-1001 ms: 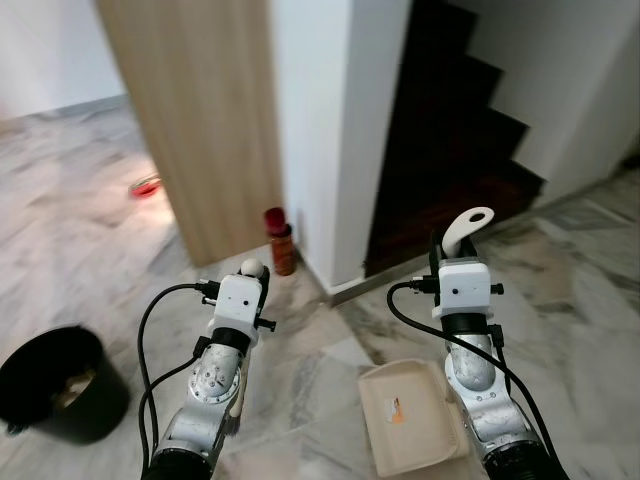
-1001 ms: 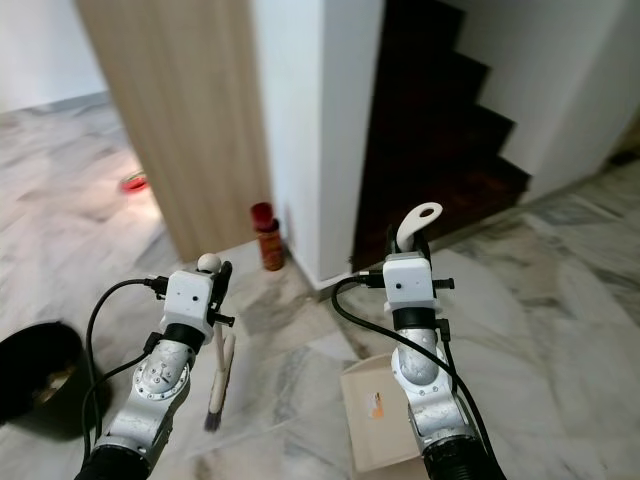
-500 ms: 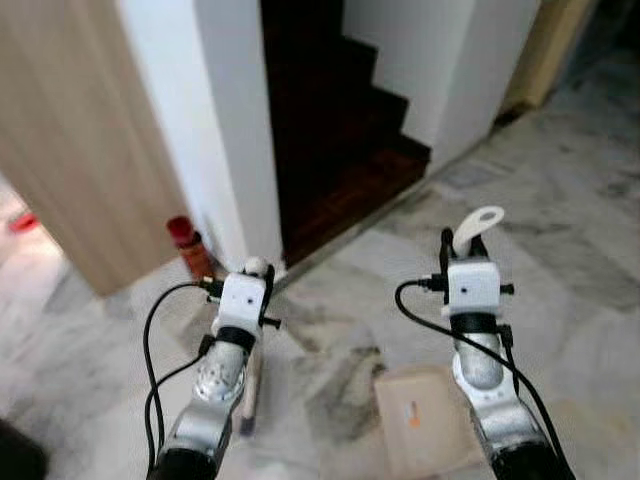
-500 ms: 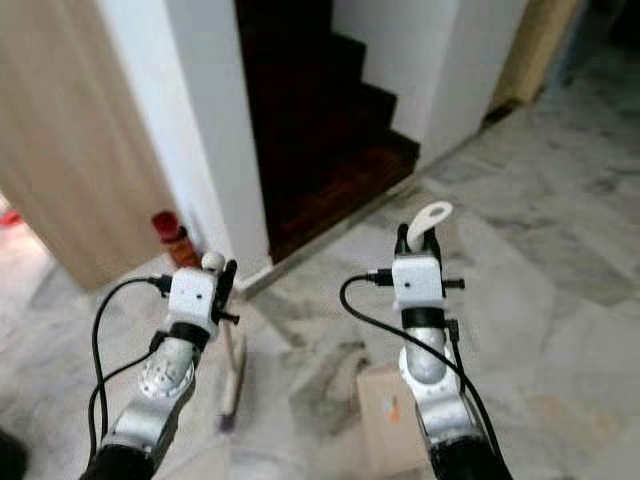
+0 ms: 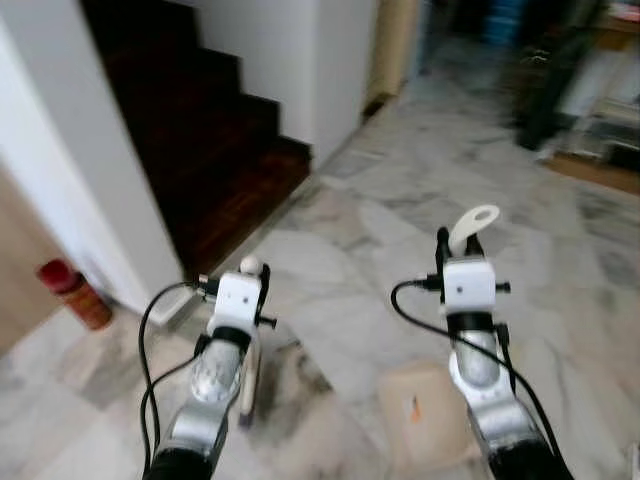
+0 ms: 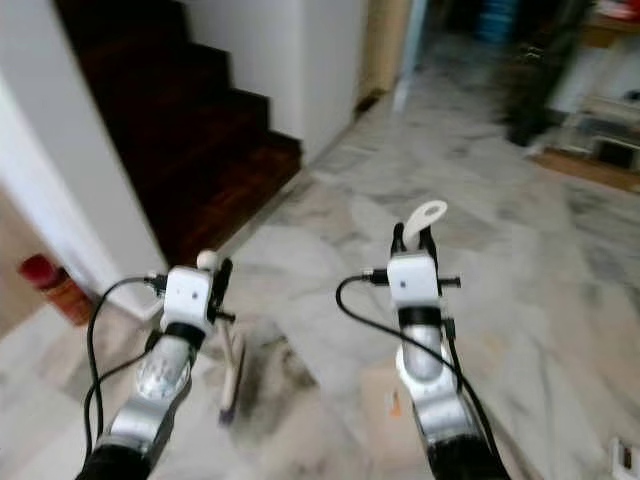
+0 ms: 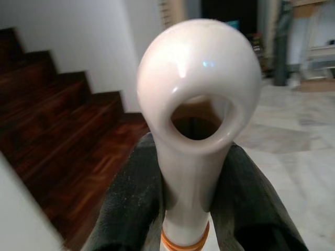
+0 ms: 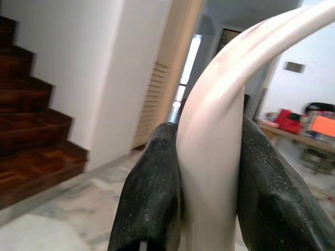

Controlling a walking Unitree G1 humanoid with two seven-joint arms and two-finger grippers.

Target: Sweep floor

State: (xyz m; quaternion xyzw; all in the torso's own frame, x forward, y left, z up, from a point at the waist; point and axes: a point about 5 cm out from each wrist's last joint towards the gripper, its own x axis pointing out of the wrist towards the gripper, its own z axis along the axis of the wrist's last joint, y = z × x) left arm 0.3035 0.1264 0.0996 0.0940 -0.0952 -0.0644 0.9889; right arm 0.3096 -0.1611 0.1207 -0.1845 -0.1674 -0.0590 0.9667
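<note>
My left gripper [image 5: 254, 274] is shut on the white handle of a hand brush [image 6: 231, 372]. The brush hangs down beside the arm, with its bristle end near the marble floor. The wrist view shows the handle's ring-shaped end [image 7: 199, 78] standing up between the black fingers [image 7: 131, 204]. My right gripper [image 5: 455, 246] is shut on the curved white handle [image 5: 472, 221] of a beige dustpan [image 5: 425, 418]. The pan hangs low under the right arm. In the right wrist view, both fingers [image 8: 154, 193] press against that handle [image 8: 220, 104]. Both arms reach forward at about the same height.
Dark wooden stairs [image 5: 205, 135] rise at the upper left between white walls [image 5: 60, 170]. A red canister [image 5: 76, 293] stands at the wall's foot on the left. Grey marble floor [image 5: 380, 220] stretches ahead toward a doorway. Blurred shelves and furniture [image 5: 600, 90] stand at the far right.
The camera has swung to the right: the black bucket and most of the wooden panel have left the picture, and the stairs and red canister have slid left. Both grippers keep their hold.
</note>
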